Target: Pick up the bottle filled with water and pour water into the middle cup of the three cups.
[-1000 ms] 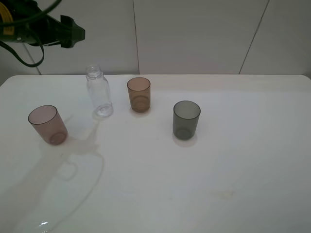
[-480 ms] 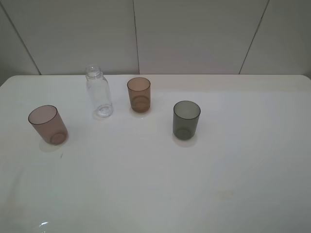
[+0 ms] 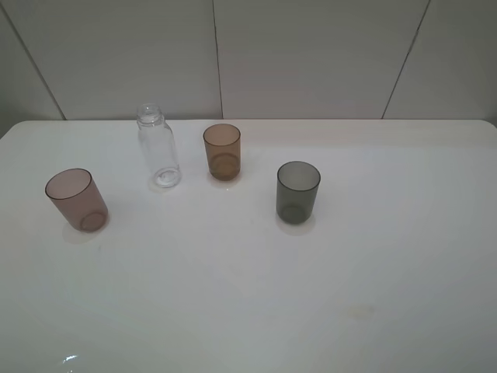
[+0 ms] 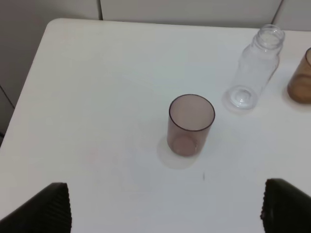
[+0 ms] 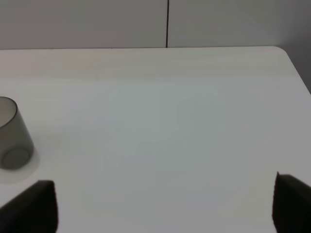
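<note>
The clear bottle [image 3: 158, 148] stands upright on the white table [image 3: 311, 295], uncapped, left of the amber-orange middle cup [image 3: 222, 151]. The pinkish-brown cup [image 3: 76, 200] is at the left and the smoky grey cup [image 3: 298, 192] at the right. No arm shows in the exterior view. In the left wrist view my left gripper [image 4: 165, 206] is open, held back from the pinkish-brown cup [image 4: 190, 124], with the bottle [image 4: 254, 68] and the amber cup's edge [image 4: 301, 77] beyond. In the right wrist view my right gripper [image 5: 165, 204] is open, with the grey cup [image 5: 13, 135] off to one side.
The table's back edge meets a grey panelled wall [image 3: 311, 54]. The table's left corner and edge show in the left wrist view [image 4: 34, 77], its right corner in the right wrist view [image 5: 291, 63].
The left arm, seen at the upper left one second ago, has drawn out of the exterior view, and its shadow on the table is gone. The bottle and cups have not moved.
</note>
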